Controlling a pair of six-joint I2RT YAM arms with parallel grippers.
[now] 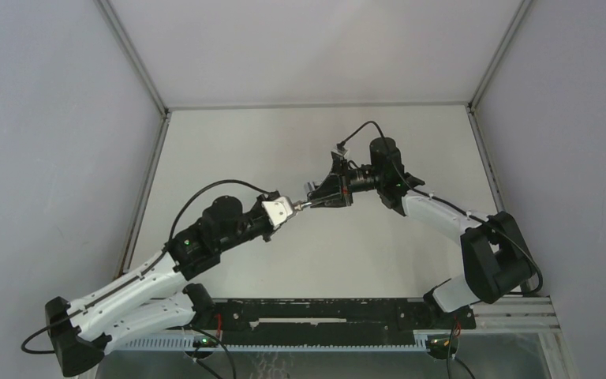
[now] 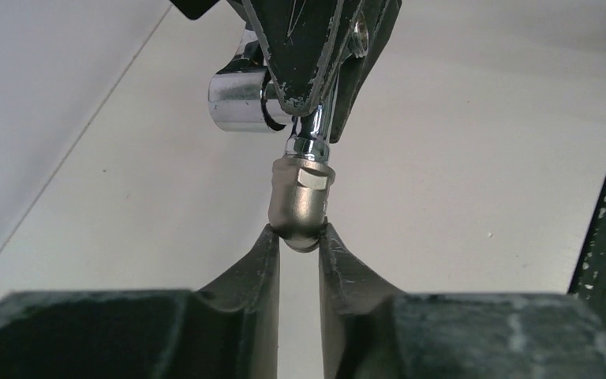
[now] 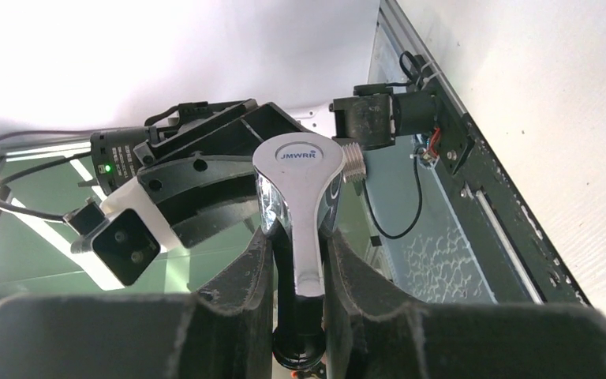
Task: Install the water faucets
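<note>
Stubby faucet part (image 2: 300,201) in left pincer (image 2: 298,239) touches bent faucet (image 3: 298,197) in right pincer (image 3: 298,253).

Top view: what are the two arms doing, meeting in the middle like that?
They appear to be joining two faucet parts in mid-air above the table. The left jaws pinch the rounded end of a stubby cylinder; the right jaws clamp the chrome faucet. The cylinder's other end sits on the faucet's thin stem.

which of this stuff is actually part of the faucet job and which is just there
In the job: chrome faucet body, held by right tool; stubby cylinder, held by left tool.
Just there: black rail along the near edge; white table.
</note>
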